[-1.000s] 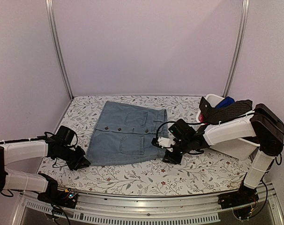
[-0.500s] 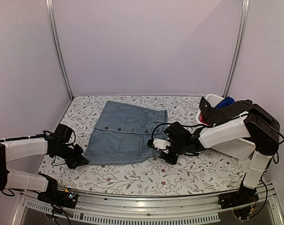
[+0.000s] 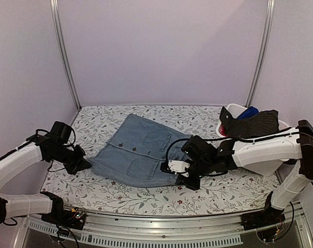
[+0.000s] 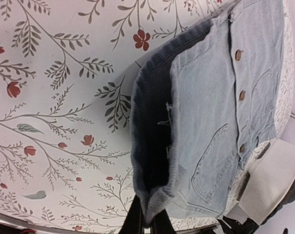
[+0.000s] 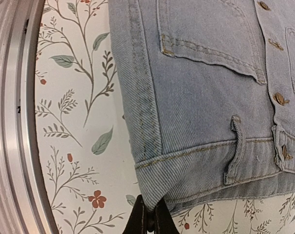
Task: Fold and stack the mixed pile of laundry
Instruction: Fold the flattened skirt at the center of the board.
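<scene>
On the counter, from above: a light blue denim piece (image 3: 141,155) lies spread at the middle of the floral cover (image 3: 146,195), skewed, with its buttons and pockets facing up.
Left end effector (image 3: 87,165): at the denim's 9 o'clock corner, fingers together and clamped on the cloth edge.
Right end effector (image 3: 180,176): at the denim's 5 o'clock corner, pinched tight on the cloth there.
Bin (image 3: 233,108): white, at 2 o'clock from the denim and well apart from it.
Rest of the pile: in the bin, with a black pinstriped shirt (image 3: 255,124) draped on top, a blue cloth (image 3: 248,111) at its 12 o'clock and a bit of red cloth (image 3: 222,129) at its 9 o'clock.
Left wrist view: the dark fingers (image 4: 134,222) sit at 6 o'clock and grip a rucked-up denim edge. The darker inner side shows, and a button row runs toward 12 o'clock.
Right wrist view: the fingers (image 5: 137,219) at 6 o'clock are closed on the waistband corner, with a belt loop at 3 o'clock of the grip. A metal rail (image 5: 11,122) runs along 9 o'clock.
</scene>
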Motion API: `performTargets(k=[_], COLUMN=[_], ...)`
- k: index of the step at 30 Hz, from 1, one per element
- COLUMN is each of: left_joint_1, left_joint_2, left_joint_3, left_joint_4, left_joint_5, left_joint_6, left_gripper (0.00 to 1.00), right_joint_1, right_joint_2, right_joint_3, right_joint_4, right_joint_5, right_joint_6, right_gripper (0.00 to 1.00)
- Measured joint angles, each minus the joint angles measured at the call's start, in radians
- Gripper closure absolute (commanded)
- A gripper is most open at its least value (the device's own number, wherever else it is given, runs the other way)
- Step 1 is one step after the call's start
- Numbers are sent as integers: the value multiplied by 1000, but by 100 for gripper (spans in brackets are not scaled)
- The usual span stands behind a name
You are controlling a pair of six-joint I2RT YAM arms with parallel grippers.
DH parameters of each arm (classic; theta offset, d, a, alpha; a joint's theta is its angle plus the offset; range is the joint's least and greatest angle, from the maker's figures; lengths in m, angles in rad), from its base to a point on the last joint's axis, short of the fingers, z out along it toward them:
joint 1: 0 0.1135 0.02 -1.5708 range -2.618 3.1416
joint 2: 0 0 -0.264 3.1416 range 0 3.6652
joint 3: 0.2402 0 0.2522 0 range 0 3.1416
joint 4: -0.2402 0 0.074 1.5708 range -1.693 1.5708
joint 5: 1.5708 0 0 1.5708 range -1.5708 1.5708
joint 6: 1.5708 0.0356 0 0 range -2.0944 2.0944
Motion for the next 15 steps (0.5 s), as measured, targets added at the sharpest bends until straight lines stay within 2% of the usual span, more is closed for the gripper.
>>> performTargets(k=[6,15], left_joint_1=[2,2], left_joint_2=[45,384], left_joint_3=[185,481], left_joint_4=[-93,-27], left_joint_5=[-52,-82], left_joint_6=[33,145], left_gripper=[100,100], right_joint_1=[-17,-211], right_joint_2=[-27,-17], right_joint_3=[31,158], right_joint_4=[-80,-137], right_joint_5=[-118,-270], right_joint_6=[37,119], right_gripper=[100,100])
